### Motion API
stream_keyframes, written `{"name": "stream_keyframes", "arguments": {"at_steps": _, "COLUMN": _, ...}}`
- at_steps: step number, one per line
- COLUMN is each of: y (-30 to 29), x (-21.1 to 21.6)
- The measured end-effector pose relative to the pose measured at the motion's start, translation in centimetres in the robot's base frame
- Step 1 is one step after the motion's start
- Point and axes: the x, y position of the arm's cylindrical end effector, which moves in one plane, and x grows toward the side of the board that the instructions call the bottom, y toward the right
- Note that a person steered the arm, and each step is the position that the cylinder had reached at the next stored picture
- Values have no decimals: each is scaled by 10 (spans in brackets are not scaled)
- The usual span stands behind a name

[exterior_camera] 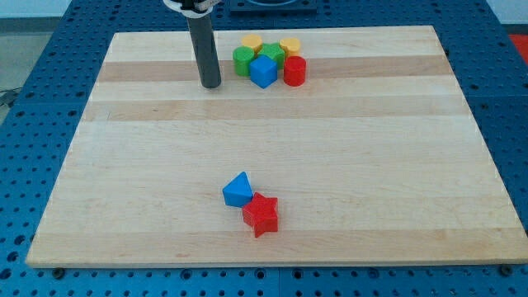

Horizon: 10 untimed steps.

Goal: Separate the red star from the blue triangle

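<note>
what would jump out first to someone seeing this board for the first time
Near the view's bottom centre, the blue triangle and the red star sit touching, alone on the bare wood. Along the view's top edge is a tight cluster: yellow blocks, green blocks, a blue cube and a red cylinder. My tip stands just left of that cluster, far from the pair.
</note>
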Motion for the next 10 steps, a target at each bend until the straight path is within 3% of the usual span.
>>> {"name": "stream_keyframes", "arguments": {"at_steps": 1, "y": 0, "x": 0}}
{"name": "stream_keyframes", "arguments": {"at_steps": 3, "y": 31, "x": 88}}
{"name": "stream_keyframes", "arguments": {"at_steps": 4, "y": 31, "x": 87}}
{"name": "stream_keyframes", "arguments": {"at_steps": 6, "y": 173, "x": 77}}
{"name": "stream_keyframes", "arguments": {"at_steps": 7, "y": 184, "x": 63}}
{"name": "stream_keyframes", "arguments": {"at_steps": 8, "y": 182, "x": 92}}
{"name": "stream_keyframes", "arguments": {"at_steps": 9, "y": 173, "x": 170}}
{"name": "stream_keyframes", "arguments": {"at_steps": 10, "y": 173, "x": 171}}
